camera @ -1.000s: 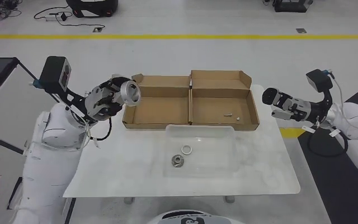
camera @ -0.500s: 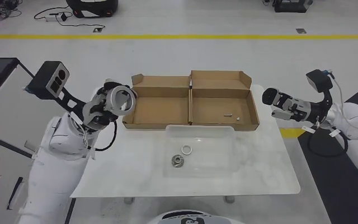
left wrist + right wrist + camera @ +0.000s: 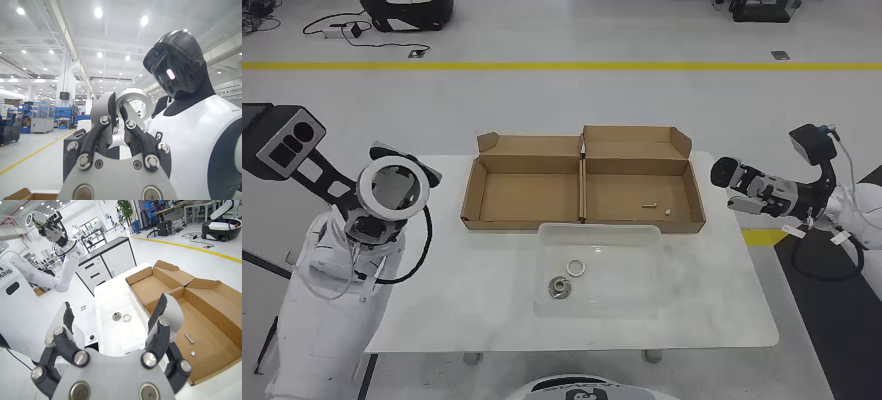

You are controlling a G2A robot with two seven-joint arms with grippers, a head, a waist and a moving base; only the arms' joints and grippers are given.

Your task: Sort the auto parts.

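Note:
My left gripper [image 3: 117,110] is shut on the wall of a large silver metal ring [image 3: 140,99], held up high and turned toward the camera at the table's left edge; the ring [image 3: 394,187] faces up in the top view. A flanged metal hub [image 3: 560,287] and a small white ring [image 3: 575,267] lie in the clear plastic tray [image 3: 642,240]. A bolt [image 3: 649,205] and a small nut [image 3: 668,211] lie in the right cardboard box [image 3: 692,185]. My right gripper [image 3: 115,313] hangs open off the table's right side, holding nothing.
The left cardboard box [image 3: 474,190] stands beside the right one at the back of the white table [image 3: 492,300]. A cabinet with drawers [image 3: 105,262] stands beyond the table's left end.
My left arm has swung away from the left box toward the table's left edge and lifted, turning the big ring to face upward. The right arm has kept still.

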